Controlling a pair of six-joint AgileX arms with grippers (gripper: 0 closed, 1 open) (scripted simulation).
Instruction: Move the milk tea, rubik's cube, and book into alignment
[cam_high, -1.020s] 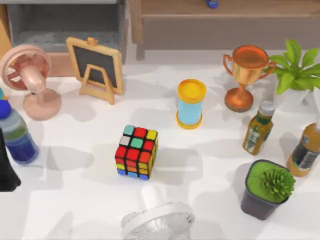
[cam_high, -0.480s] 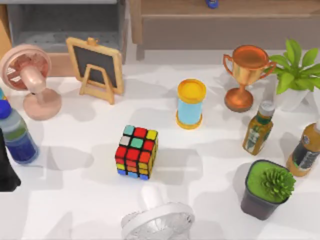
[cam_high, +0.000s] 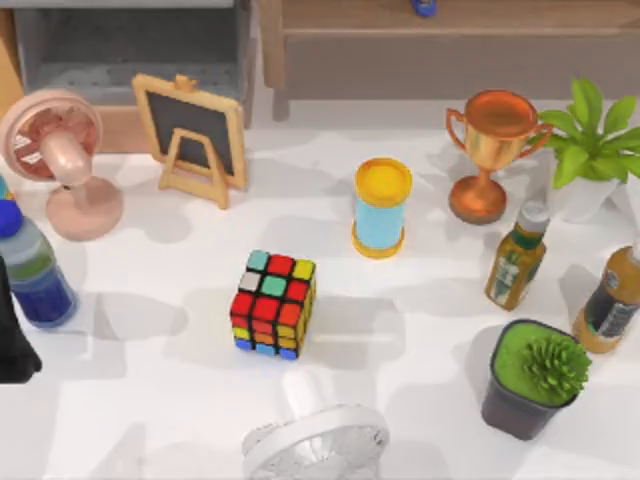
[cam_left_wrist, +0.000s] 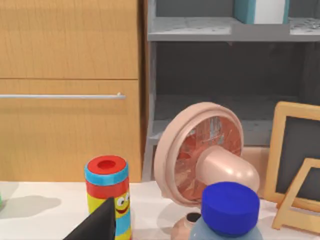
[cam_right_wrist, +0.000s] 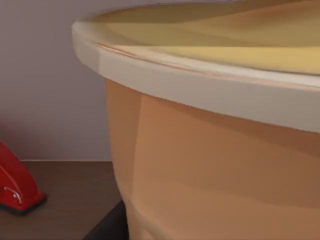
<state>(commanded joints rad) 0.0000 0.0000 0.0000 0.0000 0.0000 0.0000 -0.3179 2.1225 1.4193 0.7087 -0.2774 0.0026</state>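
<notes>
**Placement.** The rubik's cube (cam_high: 272, 303) stands flat on the white worktop (cam_high: 150, 400) near its middle. It is apart from every neighbour: a blue canister with a yellow lid (cam_high: 382, 208) lies behind it and a white fan (cam_high: 315, 440) at the front edge. Open worktop surrounds the cube on all sides, so it is judged reachable from either side and not yet lined up with anything.

The left gripper (cam_high: 14, 345) hangs at the worktop's left edge, just beside a bottle with a blue cap (cam_high: 30, 270). Whether its jaws are apart or together cannot be told.

The right gripper (cam_right_wrist: 106, 229) is seen close against a tan cup (cam_right_wrist: 210, 150). This is judged to be the milk tea, standing on a dark brown surface near a red object (cam_right_wrist: 15, 192). Contact with the cup cannot be confirmed, nor can the state of these jaws.

A teal-and-white block (cam_left_wrist: 260, 10) on a grey shelf may be the book; this is uncertain.

**Materials and shapes.**
- Cube: black edges, glossy stickers, square faces, stable on its base.
- Cup: smooth, tapering downward, with a pale projecting rim and a yellowish top.
- Also noted: a pink fan (cam_high: 55, 150) with a round guard, a wood-framed chalkboard (cam_high: 192, 135), and a coppery trophy (cam_high: 492, 150).
</notes>
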